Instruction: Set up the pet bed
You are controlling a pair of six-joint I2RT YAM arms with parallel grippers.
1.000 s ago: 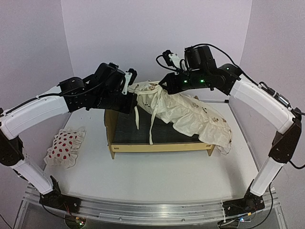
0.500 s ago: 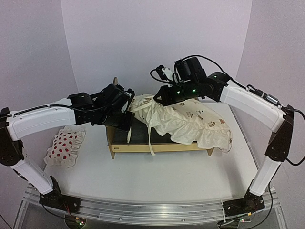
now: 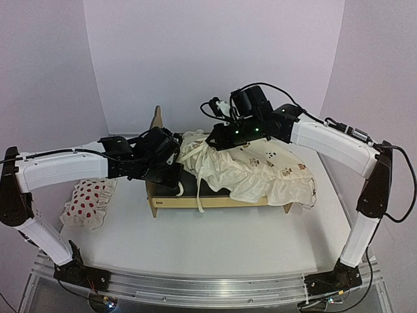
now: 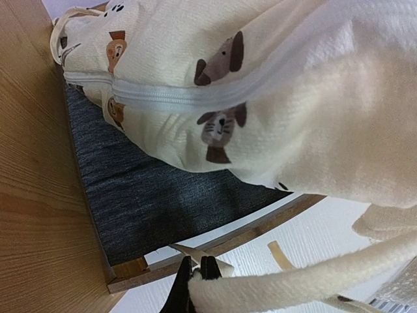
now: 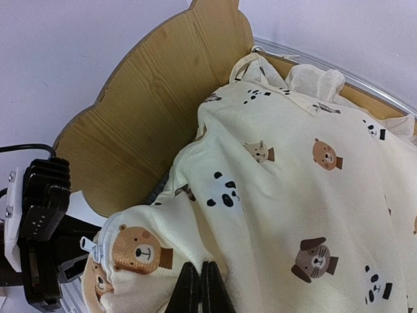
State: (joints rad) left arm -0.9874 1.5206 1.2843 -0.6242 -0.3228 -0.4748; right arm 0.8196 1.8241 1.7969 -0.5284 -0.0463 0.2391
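The pet bed (image 3: 215, 202) stands mid-table, its plywood headboard (image 3: 156, 119) at the left and its dark grey base (image 4: 150, 195) partly bare. The cream cushion (image 3: 260, 171) printed with animal faces lies draped across the bed and hangs over its right end. My left gripper (image 3: 176, 175) hangs low at the bed's front left corner, shut (image 4: 199, 277) on a cream tie (image 4: 293, 283) of the cushion. My right gripper (image 3: 212, 139) is above the bed's head end, shut (image 5: 200, 277) on a fold of the cushion (image 5: 293, 195) next to the headboard (image 5: 156, 111).
A small white pillow with red spots (image 3: 88, 202) lies on the table left of the bed. Loose cream ties (image 3: 200, 195) dangle over the bed's front rail. The left arm's forearm (image 3: 62, 168) reaches over the pillow.
Both grippers came down and toward the front, bringing the cushion's head end lower over the bed. The cushion now covers more of the grey base.
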